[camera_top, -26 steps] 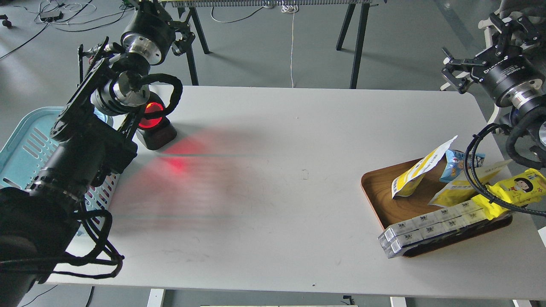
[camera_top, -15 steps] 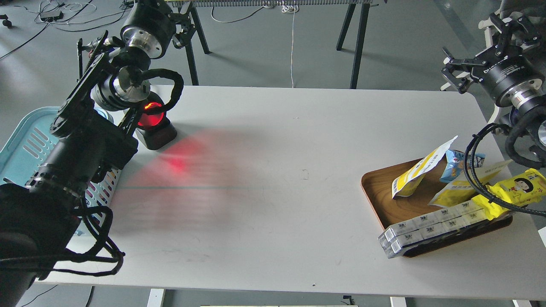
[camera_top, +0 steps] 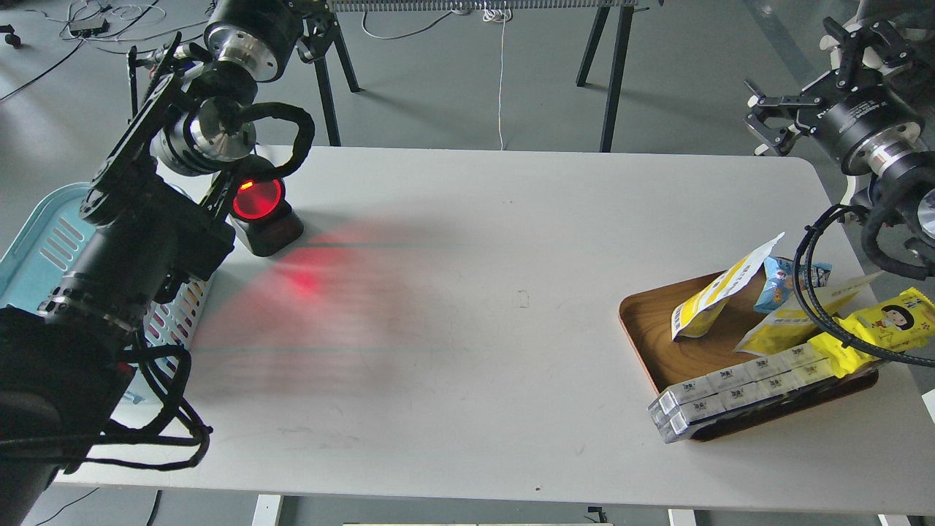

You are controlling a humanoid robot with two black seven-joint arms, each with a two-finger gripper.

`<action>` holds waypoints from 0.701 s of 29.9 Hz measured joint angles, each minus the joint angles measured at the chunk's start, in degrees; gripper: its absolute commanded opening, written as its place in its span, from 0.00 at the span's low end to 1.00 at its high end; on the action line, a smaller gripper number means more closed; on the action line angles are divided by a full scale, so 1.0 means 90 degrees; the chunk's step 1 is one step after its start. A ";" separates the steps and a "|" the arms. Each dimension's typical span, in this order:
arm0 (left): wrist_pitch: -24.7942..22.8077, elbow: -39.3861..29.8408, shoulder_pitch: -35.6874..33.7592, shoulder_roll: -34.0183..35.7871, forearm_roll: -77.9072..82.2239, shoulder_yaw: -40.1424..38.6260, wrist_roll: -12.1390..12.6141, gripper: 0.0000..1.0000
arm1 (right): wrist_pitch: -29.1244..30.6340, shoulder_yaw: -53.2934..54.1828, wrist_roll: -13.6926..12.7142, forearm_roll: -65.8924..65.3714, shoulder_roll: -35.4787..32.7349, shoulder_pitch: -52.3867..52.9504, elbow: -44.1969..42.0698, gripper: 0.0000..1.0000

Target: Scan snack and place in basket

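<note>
The snack (camera_top: 719, 296), a flat pouch with a white top and yellow bottom, leans on its edge in the brown wooden tray (camera_top: 650, 321) at the right. The light blue slotted basket (camera_top: 44, 241) stands off the table's left edge, largely hidden behind my left arm. My left gripper (camera_top: 315, 36) is raised above the table's far left corner, dark and partly cut off by the top edge. My right gripper (camera_top: 811, 80) is raised beyond the far right corner, well above the tray, with its fingers spread and nothing in it.
A black scanner (camera_top: 257, 201) with a glowing red window stands at the far left and casts red light on the table (camera_top: 467, 329). The tray also holds a second yellow pouch (camera_top: 792, 318), a blue packet (camera_top: 785, 281), a yellow cartoon-face wrapper (camera_top: 876, 325) and long white boxes (camera_top: 738, 391).
</note>
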 measured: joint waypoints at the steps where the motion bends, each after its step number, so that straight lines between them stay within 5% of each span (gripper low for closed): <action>1: 0.0001 -0.0017 -0.0002 0.0003 0.0000 0.0000 -0.0002 1.00 | -0.0037 -0.0024 -0.0002 -0.0021 -0.0129 0.0040 0.0131 1.00; 6: 0.0014 -0.0175 0.0000 0.0084 0.0004 -0.0032 -0.0016 1.00 | -0.0206 -0.0562 -0.0036 -0.0345 -0.1066 0.0509 0.0794 1.00; 13: 0.0008 -0.0314 0.0078 0.0226 0.0010 -0.0112 -0.0028 1.00 | -0.0341 -0.3194 -0.0048 -0.0666 -0.1866 0.2873 0.1171 1.00; 21: -0.0002 -0.0385 0.0093 0.0224 -0.0006 -0.0195 -0.0028 1.00 | -0.0495 -0.6384 -0.0198 -0.0900 -0.1011 0.6181 0.1335 1.00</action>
